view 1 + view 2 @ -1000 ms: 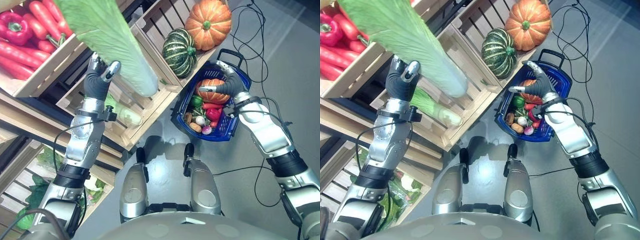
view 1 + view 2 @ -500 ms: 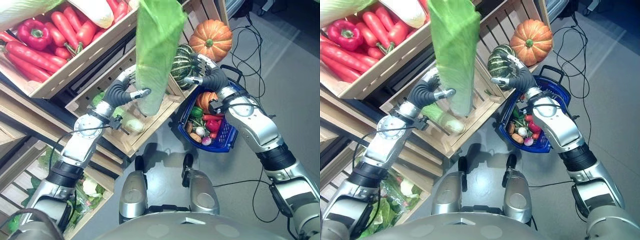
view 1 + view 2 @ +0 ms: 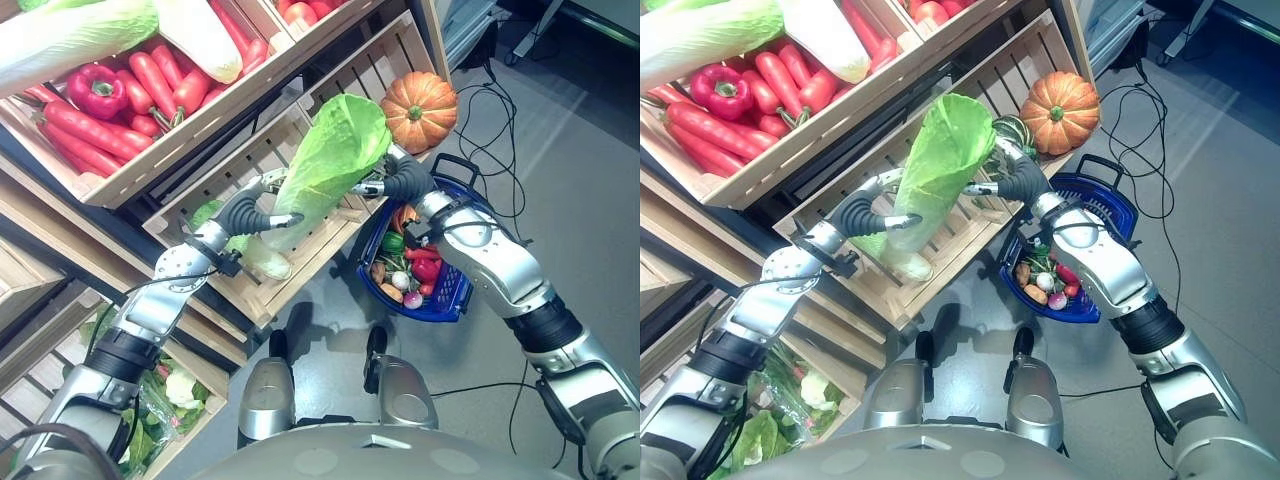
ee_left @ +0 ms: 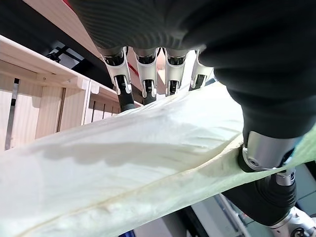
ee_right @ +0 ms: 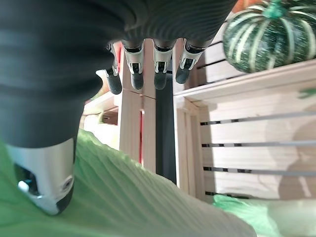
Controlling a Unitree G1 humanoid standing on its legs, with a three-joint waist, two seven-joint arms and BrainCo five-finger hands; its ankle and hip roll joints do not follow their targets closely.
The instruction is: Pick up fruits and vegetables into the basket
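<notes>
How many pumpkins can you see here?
3: an orange pumpkin in the crate, a striped green pumpkin beside it, an orange one in the blue basket. Others may be hidden.

A cabbage hung between the left robot hand and right robot hand, before the crates, left of the basket on the floor.

The cabbage hides most of the green striped pumpkin.

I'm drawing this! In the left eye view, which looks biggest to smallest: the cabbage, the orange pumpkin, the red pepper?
1. Cabbage, though it's held nearer the camera, so it may look bigger than it is.
2. Orange pumpkin.
3. Red pepper.
</notes>
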